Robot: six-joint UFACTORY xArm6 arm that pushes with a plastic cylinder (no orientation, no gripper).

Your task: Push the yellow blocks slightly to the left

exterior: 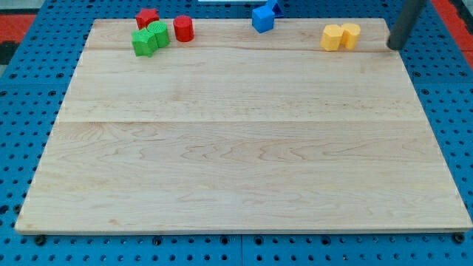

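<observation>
Two yellow blocks stand touching near the view's top right: a larger yellow block [332, 37] on the left and a small yellow cylinder [351, 33] on its right. My tip [394, 47] is the lower end of the dark rod, at the board's top right edge. It stands to the right of the yellow blocks, apart from them by a short gap.
A red block [147, 18], a red cylinder [183, 29] and two green blocks [144, 42] [158, 33] cluster at the view's top left. Blue blocks [262, 18] sit at the top middle. The wooden board [244, 148] lies on a blue pegboard.
</observation>
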